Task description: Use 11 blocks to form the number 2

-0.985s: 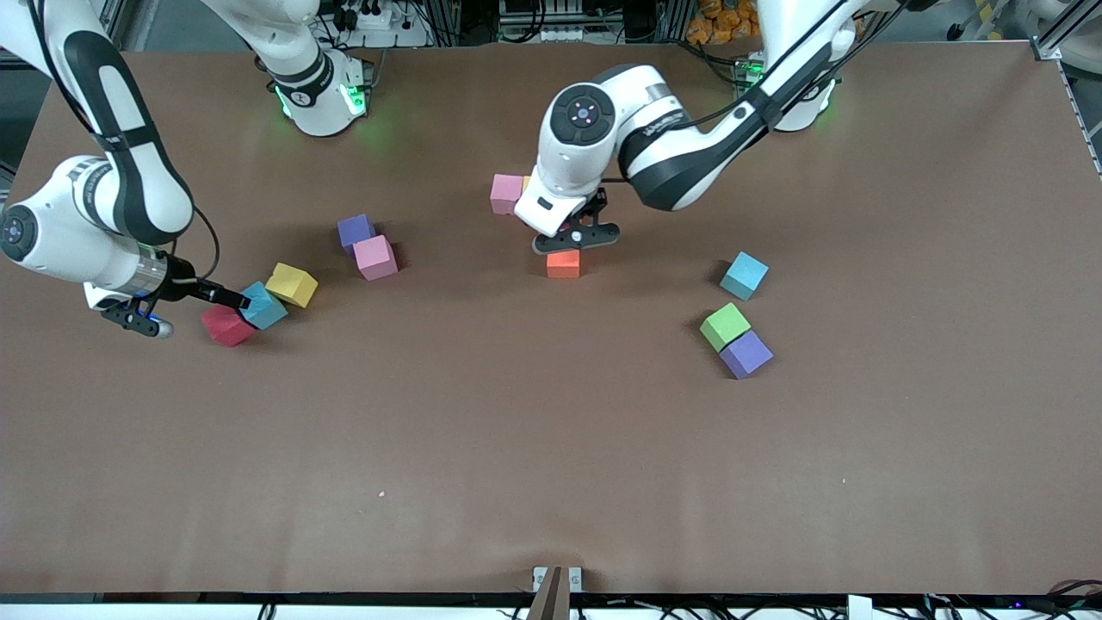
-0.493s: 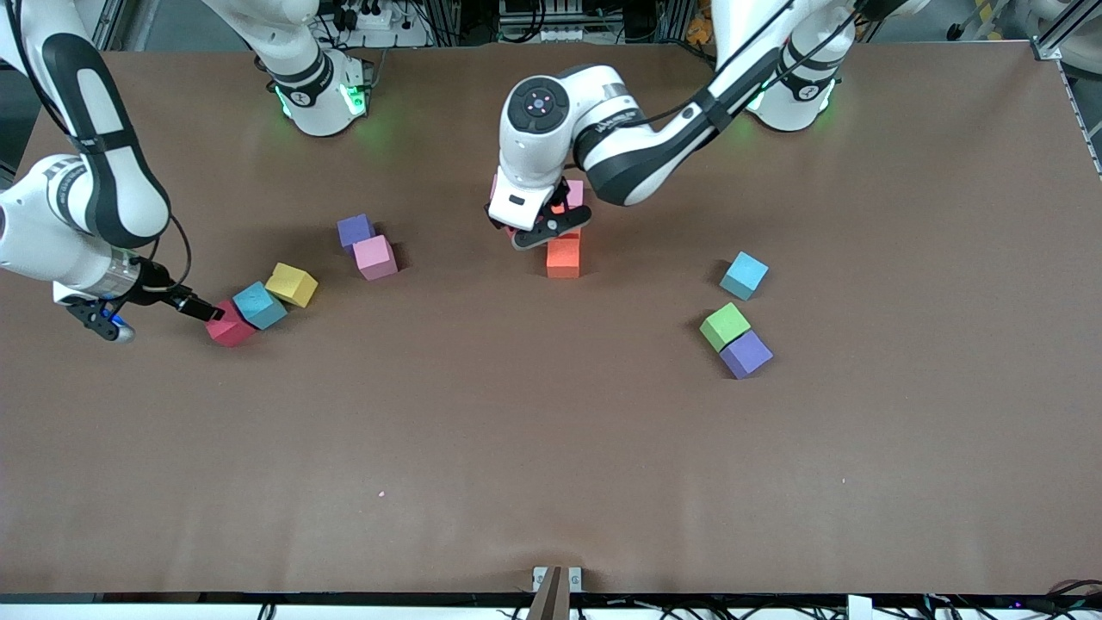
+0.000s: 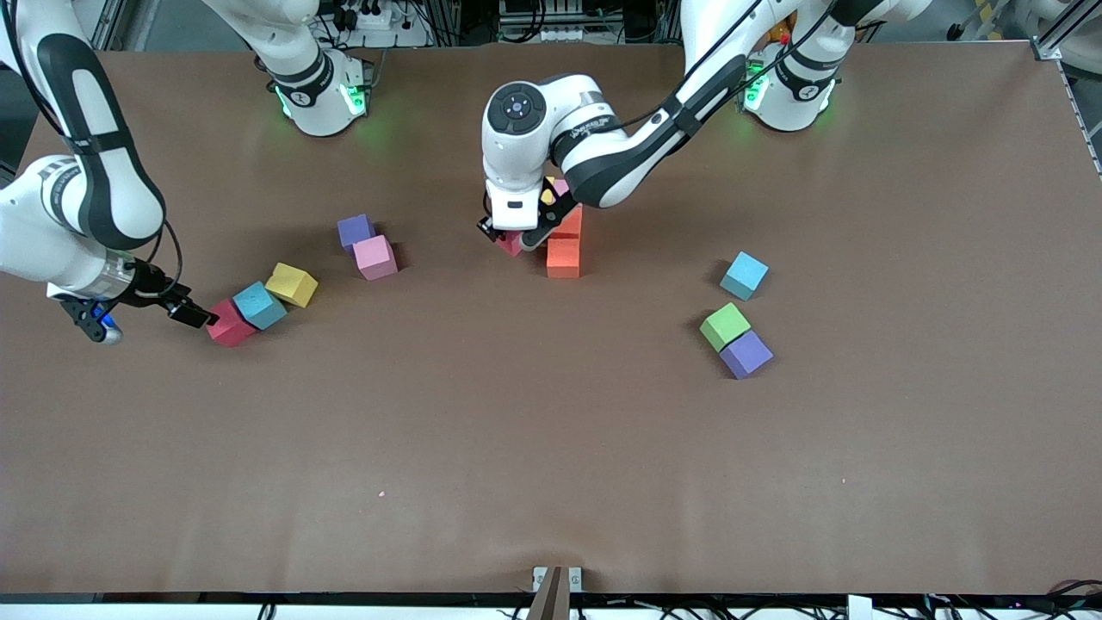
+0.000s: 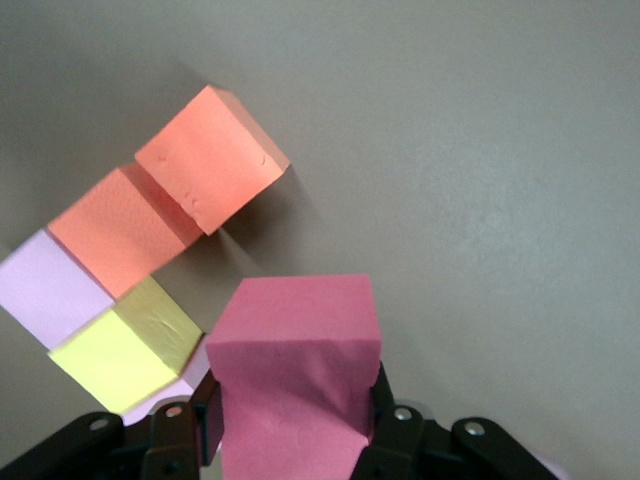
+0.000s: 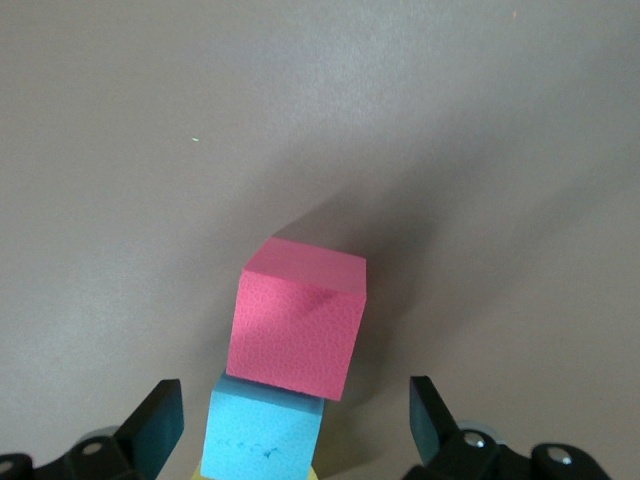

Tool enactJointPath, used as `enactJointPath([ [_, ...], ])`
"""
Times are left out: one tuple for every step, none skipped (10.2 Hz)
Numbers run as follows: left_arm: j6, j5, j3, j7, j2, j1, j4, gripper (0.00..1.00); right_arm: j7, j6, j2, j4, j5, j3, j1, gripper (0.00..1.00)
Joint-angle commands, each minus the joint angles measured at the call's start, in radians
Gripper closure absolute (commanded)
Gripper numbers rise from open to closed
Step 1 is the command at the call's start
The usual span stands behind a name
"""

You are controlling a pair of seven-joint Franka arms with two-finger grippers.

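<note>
Left gripper [image 3: 515,234] clamps a red block [image 4: 295,385] just beside the orange blocks [image 3: 564,257]; right gripper [image 3: 191,312], fingers spread, waits by another red block [image 3: 228,325].

Brown table [image 3: 551,448] carries pink, yellow, orange, red, blue, purple blocks [image 3: 564,257] (one green cube [image 3: 725,326]).
</note>
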State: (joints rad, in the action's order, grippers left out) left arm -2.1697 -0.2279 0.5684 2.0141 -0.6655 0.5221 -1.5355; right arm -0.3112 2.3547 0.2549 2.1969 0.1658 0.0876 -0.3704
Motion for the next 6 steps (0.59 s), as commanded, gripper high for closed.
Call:
enactJointPath([
  [0.001, 0.001, -0.01, 0.147, -0.031, 0.021, 0.04, 0.73, -0.034, 0.113, 0.038, -0.005, 0.0, -0.003, 0.005, 0.0],
  [0.001, 0.001, -0.01, 0.21, -0.034, 0.024, 0.038, 0.73, -0.023, 0.142, 0.058, -0.005, 0.0, -0.026, 0.007, 0.0],
  [0.001, 0.001, -0.012, 0.271, -0.046, 0.024, 0.037, 0.72, -0.028, 0.144, 0.06, -0.006, 0.0, -0.026, 0.011, 0.0],
  [0.001, 0.001, -0.012, 0.32, -0.058, 0.022, 0.035, 0.73, -0.037, 0.147, 0.07, -0.011, 0.0, -0.026, 0.013, 0.0],
  [0.001, -0.001, -0.015, 0.369, -0.066, 0.024, 0.034, 0.72, -0.042, 0.143, 0.089, -0.008, 0.0, -0.029, 0.022, 0.0],
  [0.001, -0.001, -0.015, 0.405, -0.069, 0.024, 0.032, 0.72, -0.096, 0.13, 0.098, -0.003, 0.001, -0.029, 0.027, 0.0],
])
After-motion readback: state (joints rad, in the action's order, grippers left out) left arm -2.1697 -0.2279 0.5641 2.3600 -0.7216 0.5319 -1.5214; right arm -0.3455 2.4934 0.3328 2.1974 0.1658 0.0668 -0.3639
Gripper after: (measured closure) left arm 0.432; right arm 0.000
